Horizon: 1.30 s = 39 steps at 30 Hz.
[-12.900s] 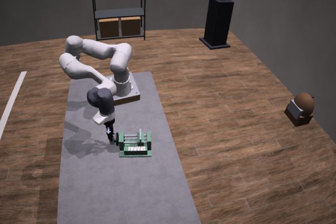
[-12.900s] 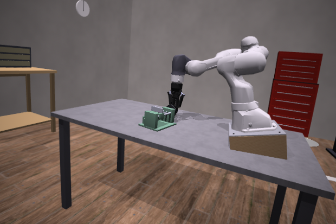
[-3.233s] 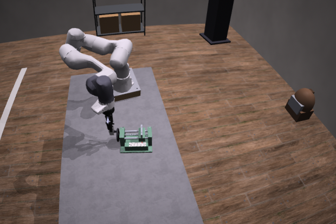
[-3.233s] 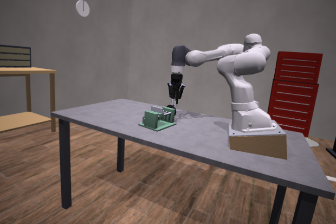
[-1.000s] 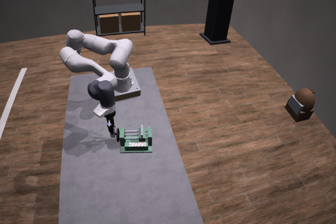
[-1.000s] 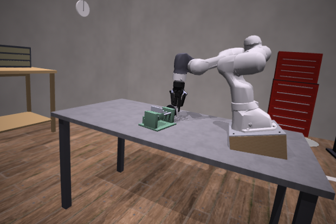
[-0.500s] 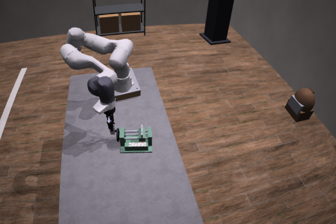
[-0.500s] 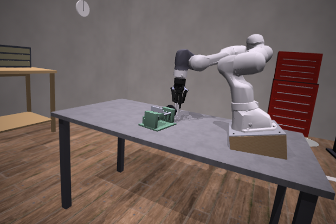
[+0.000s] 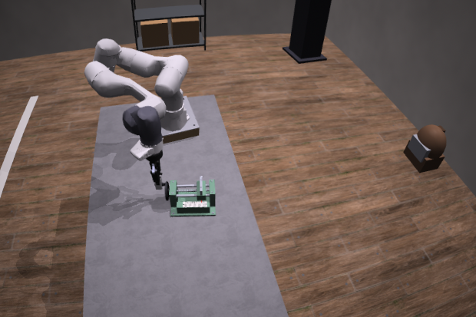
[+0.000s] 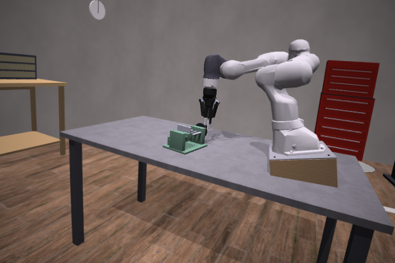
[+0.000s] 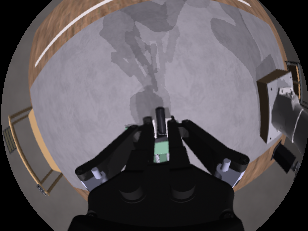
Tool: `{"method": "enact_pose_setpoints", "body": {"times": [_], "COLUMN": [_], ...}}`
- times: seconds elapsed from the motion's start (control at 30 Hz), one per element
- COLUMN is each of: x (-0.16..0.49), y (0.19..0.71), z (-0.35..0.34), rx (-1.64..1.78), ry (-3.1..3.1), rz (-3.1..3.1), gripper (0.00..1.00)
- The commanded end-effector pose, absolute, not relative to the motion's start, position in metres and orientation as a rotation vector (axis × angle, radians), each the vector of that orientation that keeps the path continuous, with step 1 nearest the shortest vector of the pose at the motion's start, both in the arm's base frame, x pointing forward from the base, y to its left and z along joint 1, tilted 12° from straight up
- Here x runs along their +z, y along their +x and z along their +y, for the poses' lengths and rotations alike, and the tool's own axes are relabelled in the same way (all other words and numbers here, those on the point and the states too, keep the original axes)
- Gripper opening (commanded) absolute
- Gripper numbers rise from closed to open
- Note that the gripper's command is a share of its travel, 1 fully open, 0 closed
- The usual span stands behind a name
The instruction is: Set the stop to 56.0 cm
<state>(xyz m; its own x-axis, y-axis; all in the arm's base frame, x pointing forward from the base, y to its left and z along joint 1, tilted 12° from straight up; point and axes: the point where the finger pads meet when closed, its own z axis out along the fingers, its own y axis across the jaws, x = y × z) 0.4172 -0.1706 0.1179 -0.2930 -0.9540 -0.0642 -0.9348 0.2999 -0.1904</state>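
Note:
The green stop fixture (image 9: 212,193) (image 10: 177,141) stands on the table; part of it shows in the wrist view (image 11: 161,148). Its stop (image 9: 200,186) (image 10: 183,128), an upright grey plate on a green carriage, sits right of the middle of the rods in the top view. A white scale (image 9: 188,204) lies below, with a small red pointer toward its right part; its figures are too small to read. The black handwheel (image 9: 166,191) (image 10: 200,125) is at the fixture's left end. My gripper (image 9: 158,185) (image 10: 207,123) (image 11: 160,114) points down beside the wheel, shut on its black handle (image 11: 160,116).
The grey table (image 9: 173,259) (image 10: 223,163) (image 11: 75,89) carries the fixture and the arm's base (image 9: 180,132) (image 10: 303,170). A shelf rack (image 9: 169,12), a black pedestal (image 9: 309,24), a red tool cabinet (image 10: 346,119) and a wooden bench (image 10: 32,81) stand away from the table.

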Motion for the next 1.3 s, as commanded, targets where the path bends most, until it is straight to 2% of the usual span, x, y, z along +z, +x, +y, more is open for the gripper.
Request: {"method": "enact_pose_setpoints", "body": {"times": [0.0,1.27], "x": [0.125,0.126], "y": [0.425,0.451], "z": [-0.173,-0.181], "rx": [-0.181,-0.181], "ry": [-1.756,-1.756], "rz": [2.385,2.385], "gripper": [0.04,0.04]}}
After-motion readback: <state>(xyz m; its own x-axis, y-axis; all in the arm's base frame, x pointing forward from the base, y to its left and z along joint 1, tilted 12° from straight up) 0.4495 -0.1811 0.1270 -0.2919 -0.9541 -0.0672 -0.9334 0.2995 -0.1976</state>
